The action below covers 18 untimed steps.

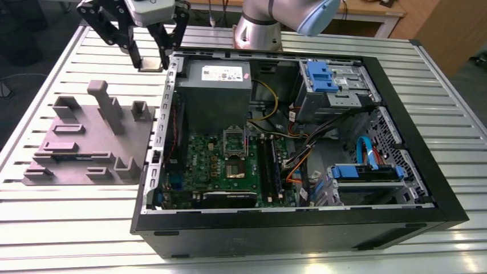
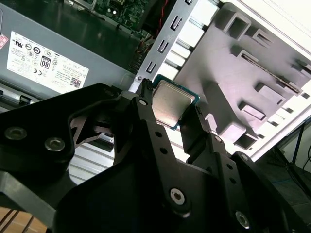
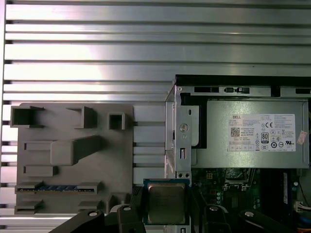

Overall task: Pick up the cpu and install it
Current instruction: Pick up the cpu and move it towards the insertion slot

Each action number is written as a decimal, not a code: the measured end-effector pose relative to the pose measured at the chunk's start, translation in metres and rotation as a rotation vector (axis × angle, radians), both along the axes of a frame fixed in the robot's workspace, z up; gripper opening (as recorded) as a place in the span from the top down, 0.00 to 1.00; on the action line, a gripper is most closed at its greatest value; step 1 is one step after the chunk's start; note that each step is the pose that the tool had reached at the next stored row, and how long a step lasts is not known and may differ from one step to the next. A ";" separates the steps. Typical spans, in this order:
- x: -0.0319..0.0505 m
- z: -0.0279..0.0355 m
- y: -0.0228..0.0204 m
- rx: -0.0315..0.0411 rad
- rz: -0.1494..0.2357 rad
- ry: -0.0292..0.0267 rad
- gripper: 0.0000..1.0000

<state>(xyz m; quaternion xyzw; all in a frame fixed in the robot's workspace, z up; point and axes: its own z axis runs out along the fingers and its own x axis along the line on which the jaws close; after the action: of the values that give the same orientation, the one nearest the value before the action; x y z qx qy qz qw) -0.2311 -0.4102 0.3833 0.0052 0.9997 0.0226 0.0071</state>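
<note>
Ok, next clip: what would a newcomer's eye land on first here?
Probably the open computer case on the slatted table, its green motherboard bared inside. Next, the hand at the exterior view's upper left, shut on the cpu, just outside the case wall. A grey fixture tray lies to the exterior view's left of the case.

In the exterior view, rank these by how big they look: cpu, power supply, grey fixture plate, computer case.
Largest to smallest:
1. Computer case
2. Fixture plate
3. Power supply, clearly smaller than the plate
4. cpu, by far the smallest
</note>
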 end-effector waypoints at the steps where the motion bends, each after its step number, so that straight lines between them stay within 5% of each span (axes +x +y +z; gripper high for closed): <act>1: 0.0003 0.0000 0.0000 0.0000 0.000 0.0000 0.53; 11: 0.0030 -0.0003 -0.0085 0.0001 -0.001 0.0000 0.53; 18: 0.0200 -0.0003 -0.0095 0.0022 -0.001 0.0001 0.53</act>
<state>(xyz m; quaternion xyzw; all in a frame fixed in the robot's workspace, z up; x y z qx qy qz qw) -0.2111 -0.4198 0.3830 0.0058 0.9997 0.0237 0.0071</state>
